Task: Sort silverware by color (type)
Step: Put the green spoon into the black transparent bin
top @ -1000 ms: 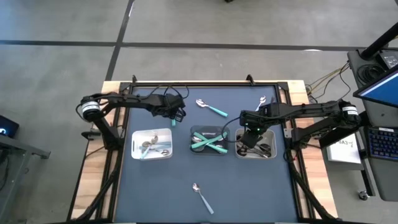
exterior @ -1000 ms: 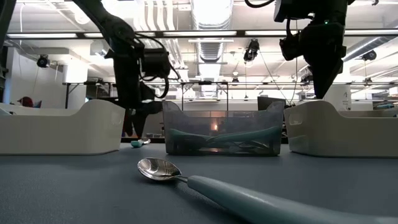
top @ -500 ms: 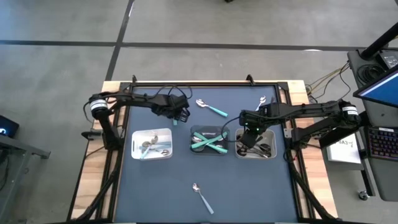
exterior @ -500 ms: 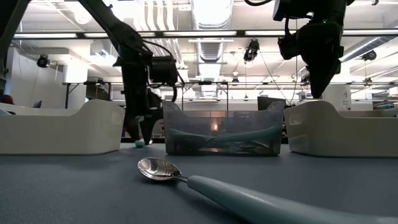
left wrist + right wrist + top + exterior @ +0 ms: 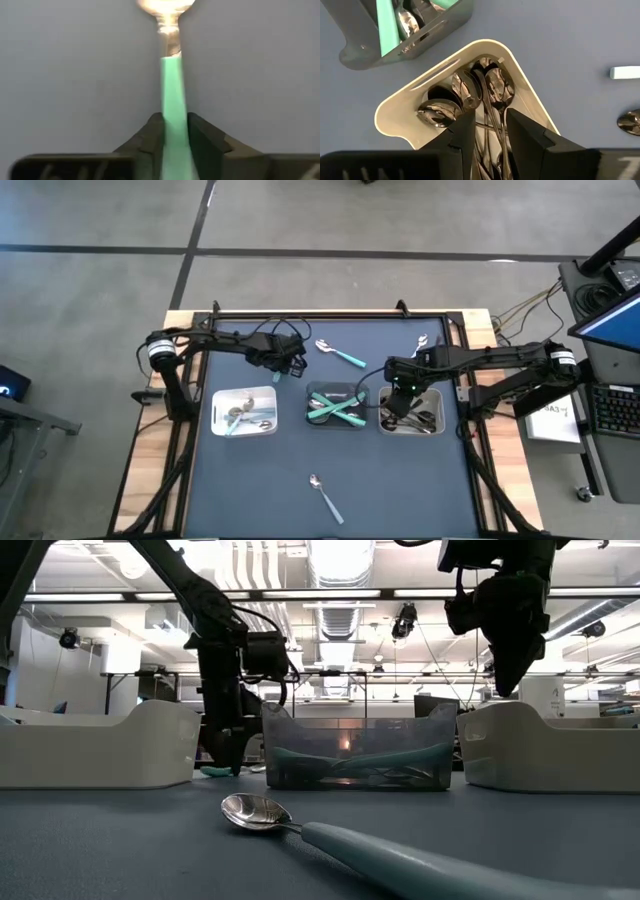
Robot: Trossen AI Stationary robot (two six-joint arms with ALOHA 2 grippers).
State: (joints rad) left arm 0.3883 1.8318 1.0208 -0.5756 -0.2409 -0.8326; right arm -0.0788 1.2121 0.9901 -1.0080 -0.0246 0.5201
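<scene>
My left gripper (image 5: pixel 290 367) is down at the table behind the left white tray (image 5: pixel 216 412). It is shut on a teal-handled spoon (image 5: pixel 172 75) that lies flat on the blue mat, its silver bowl (image 5: pixel 165 6) pointing away from the fingers. My right gripper (image 5: pixel 400 393) hangs open above the right white tray (image 5: pixel 387 117), which holds several silver pieces; nothing is between its fingers (image 5: pixel 465 127). The grey middle tray (image 5: pixel 312 390) holds teal-handled pieces. My left gripper pinches the spoon's teal handle (image 5: pixel 173 100) between its two fingers (image 5: pixel 152 132), partway along the handle, back from the bowl. The fingers come from above, pointing steeply down, one on each long edge of the handle. The spoon lies on the mat.
A teal-handled piece (image 5: pixel 340 355) lies behind the middle tray, and a silver piece (image 5: pixel 422 340) lies near the far right corner. Another teal-handled spoon (image 5: pixel 325 497) lies near the front edge, large in the low view (image 5: pixel 400 860). The left tray holds light-blue-handled pieces.
My left gripper has sunk toward the mat and shifted a little toward the table's right. Its fingers have drawn together on the teal handle. My right gripper has kept its place above the right tray.
</scene>
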